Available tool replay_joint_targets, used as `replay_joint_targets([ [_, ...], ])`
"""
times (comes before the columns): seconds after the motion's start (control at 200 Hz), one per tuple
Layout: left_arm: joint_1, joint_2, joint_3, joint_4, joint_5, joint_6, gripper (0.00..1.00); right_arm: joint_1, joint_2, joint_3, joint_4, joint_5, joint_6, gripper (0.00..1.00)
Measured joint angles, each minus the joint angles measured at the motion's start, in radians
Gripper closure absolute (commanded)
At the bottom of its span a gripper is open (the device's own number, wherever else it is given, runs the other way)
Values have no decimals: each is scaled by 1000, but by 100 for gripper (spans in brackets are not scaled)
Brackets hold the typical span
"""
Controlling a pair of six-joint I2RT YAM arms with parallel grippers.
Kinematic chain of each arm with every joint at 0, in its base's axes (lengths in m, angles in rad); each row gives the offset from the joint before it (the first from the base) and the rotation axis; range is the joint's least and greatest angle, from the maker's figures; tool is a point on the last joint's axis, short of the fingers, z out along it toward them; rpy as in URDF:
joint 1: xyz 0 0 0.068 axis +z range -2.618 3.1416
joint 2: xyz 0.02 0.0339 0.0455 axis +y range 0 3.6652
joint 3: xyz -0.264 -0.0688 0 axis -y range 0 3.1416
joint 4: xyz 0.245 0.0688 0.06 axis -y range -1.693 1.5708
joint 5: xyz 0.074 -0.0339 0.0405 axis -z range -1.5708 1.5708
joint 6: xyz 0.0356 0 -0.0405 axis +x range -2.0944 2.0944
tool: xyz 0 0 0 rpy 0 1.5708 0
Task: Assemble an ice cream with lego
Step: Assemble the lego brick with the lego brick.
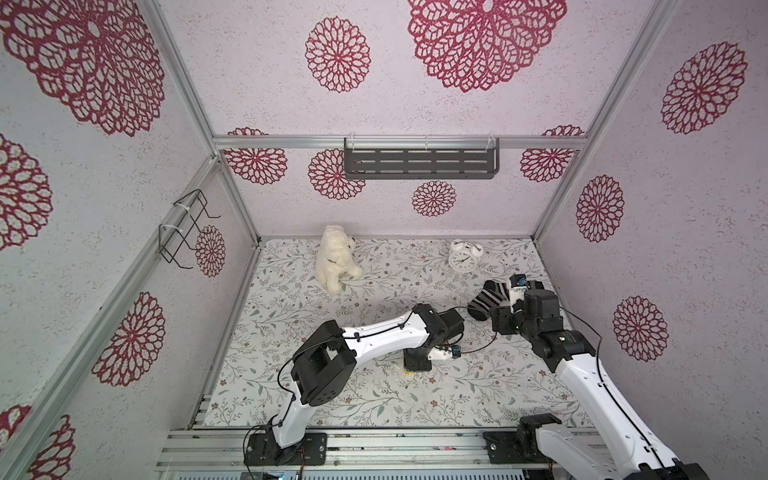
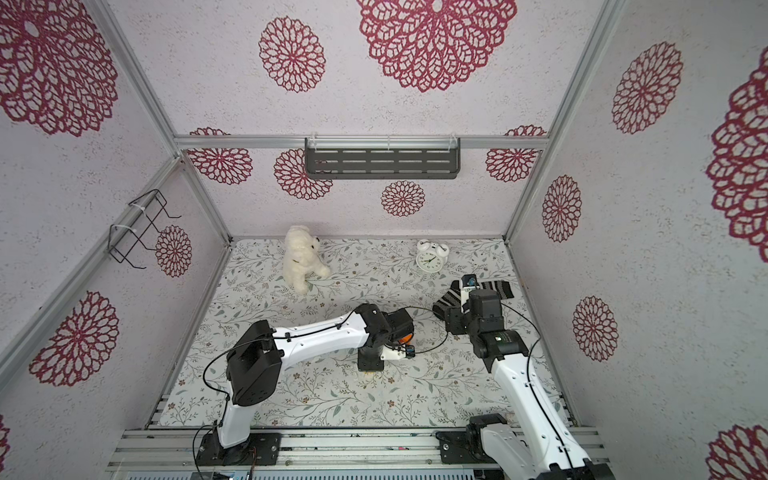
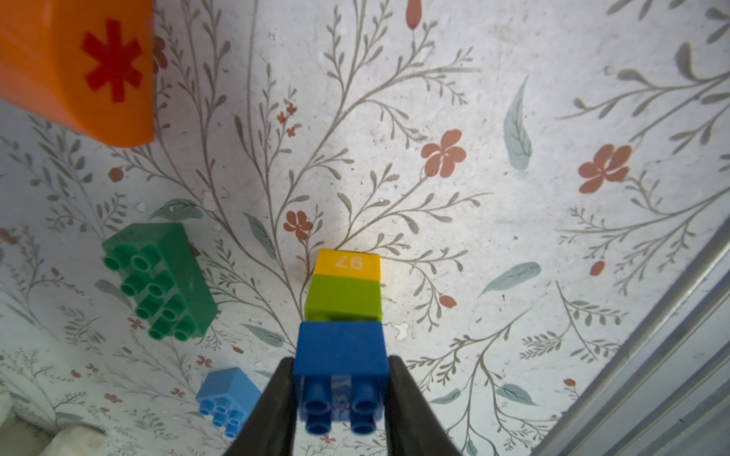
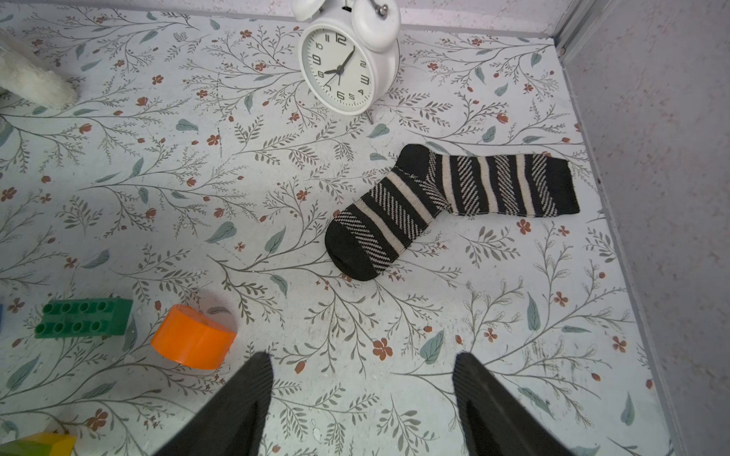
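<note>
— So where does the left end effector [image 3: 341,361] stand?
— Its jaws pinch the dark-blue brick [image 3: 341,347] by two opposite sides. That brick tops the stem of the ice cream, with the lime brick [image 3: 343,298] under it and the yellow brick [image 3: 347,263] at the base, resting on the counter [image 3: 513,237].
— Is the blue one seated?
— Hard to tell; a thin dark line shows at its joint with the lime. The sound move is probably a straight push down along the stem, with no sideways lean. Then the jaws should spread cleanly so the narrow stack does not tip.
— And the rest of the lego?
— The green brick [image 3: 160,280] lies studs up beside the stem, the light-blue brick [image 3: 227,395] near it, the orange dome [image 3: 75,67] farther off. All lie apart from the stack.
— The right end effector [image 4: 361,357]?
— Spread wide and empty, above bare counter near a striped sock [image 4: 454,201] and a clock [image 4: 343,67]. It could steady the stem.
</note>
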Motion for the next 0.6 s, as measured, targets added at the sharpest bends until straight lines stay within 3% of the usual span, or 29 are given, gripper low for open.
replay_joint_targets([
  [0.6, 0, 12, 7, -5, 12, 8, 86, 0, 0, 0, 4, -5, 0, 24],
])
